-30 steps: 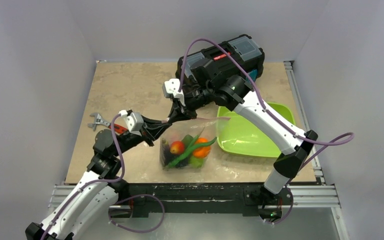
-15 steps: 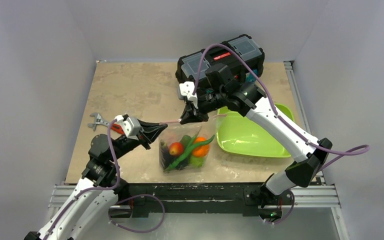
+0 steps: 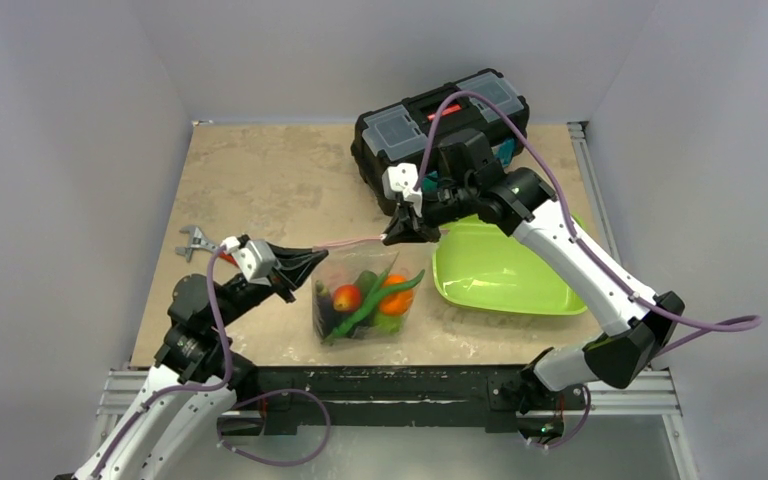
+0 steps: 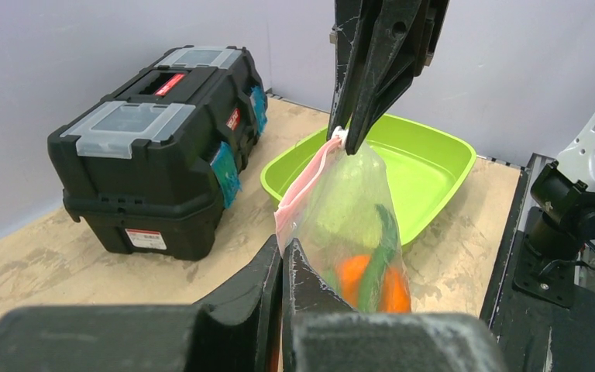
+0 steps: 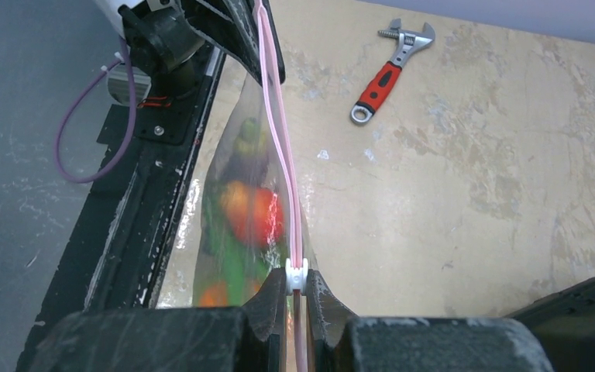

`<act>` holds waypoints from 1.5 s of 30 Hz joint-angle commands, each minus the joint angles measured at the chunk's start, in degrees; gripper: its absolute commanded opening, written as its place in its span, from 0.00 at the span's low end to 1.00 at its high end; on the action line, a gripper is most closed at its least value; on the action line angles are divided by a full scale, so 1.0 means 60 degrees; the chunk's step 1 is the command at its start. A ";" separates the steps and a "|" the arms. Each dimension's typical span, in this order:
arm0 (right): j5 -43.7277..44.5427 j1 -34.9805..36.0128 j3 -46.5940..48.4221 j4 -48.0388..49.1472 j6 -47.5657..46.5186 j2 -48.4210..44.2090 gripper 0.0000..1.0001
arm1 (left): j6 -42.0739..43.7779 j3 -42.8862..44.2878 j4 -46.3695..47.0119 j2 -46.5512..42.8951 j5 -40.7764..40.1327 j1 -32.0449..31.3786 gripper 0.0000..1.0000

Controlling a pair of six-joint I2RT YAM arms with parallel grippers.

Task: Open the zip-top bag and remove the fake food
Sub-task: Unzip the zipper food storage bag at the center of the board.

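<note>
The clear zip-top bag [image 3: 365,300] hangs upright over the table's front edge, stretched between both grippers by its pink zip strip [image 3: 355,241]. My left gripper [image 3: 312,258] is shut on the strip's left end [image 4: 285,248]. The right gripper [image 3: 397,235] is shut on the white slider [image 5: 297,275] partway along the strip. Inside the bag the fake food [image 3: 380,298] shows: an orange piece, a red one [image 5: 252,213] and long green beans. All of it lies at the bottom of the bag.
A lime green tray [image 3: 520,275] lies right of the bag. A black toolbox [image 3: 430,120] stands behind it at the back. A red-handled wrench [image 3: 200,243] lies at the left, just behind my left arm.
The right gripper has drawn the slider rightward along the zip strip, away from the left gripper. The left gripper has pulled slightly left, and the strip between them is longer and taut.
</note>
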 commanded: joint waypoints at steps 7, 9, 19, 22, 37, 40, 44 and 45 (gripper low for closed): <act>0.0173 -0.0499 -0.0287 -0.0365 -0.0428 -0.0469 0.00 | 0.0299 0.0501 0.0162 -0.0448 -0.0534 0.0052 0.00; 0.0187 -0.0528 -0.0324 -0.0374 -0.0449 -0.0481 0.00 | 0.0336 0.0508 0.0106 -0.0476 -0.0554 0.0039 0.00; 0.0244 -0.0654 -0.0447 -0.0451 -0.0596 -0.0585 0.00 | 0.0425 0.0515 -0.0012 -0.0560 -0.0609 0.0048 0.00; 0.0259 -0.0700 -0.0482 -0.0468 -0.0647 -0.0639 0.00 | 0.0453 0.0515 -0.0058 -0.0595 -0.0636 0.0045 0.00; 0.0460 -0.0817 -0.0612 -0.0612 -0.0910 -0.0789 0.00 | 0.0658 0.0631 -0.0344 -0.0771 -0.0825 0.0053 0.00; 0.0493 -0.0862 -0.0642 -0.0657 -0.0985 -0.0844 0.00 | 0.0692 0.0647 -0.0399 -0.0801 -0.0831 0.0051 0.00; 0.0486 -0.0915 -0.0645 -0.0738 -0.1076 -0.0896 0.00 | 0.0712 0.0661 -0.0451 -0.0816 -0.0850 0.0046 0.00; 0.0481 -0.0931 -0.0652 -0.0754 -0.1100 -0.0888 0.00 | 0.0722 0.0669 -0.0463 -0.0830 -0.0857 0.0040 0.00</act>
